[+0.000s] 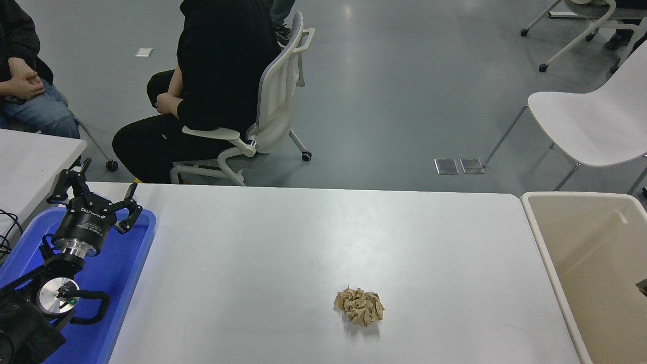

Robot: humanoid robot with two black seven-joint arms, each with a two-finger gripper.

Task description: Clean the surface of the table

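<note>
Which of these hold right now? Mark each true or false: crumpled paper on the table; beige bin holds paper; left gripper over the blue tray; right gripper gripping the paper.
1. A crumpled brown paper ball lies on the table surface. True.
2. The beige bin holds that paper. False: the ball lies on the table, left of the bin.
3. The left gripper sits open over the blue tray. True.
4. The right gripper is gripping the paper. False: only a dark sliver shows at the right edge; nothing touches the ball.

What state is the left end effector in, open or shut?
Open: the left end effector has its fingers spread apart, parked over the blue tray.
</note>
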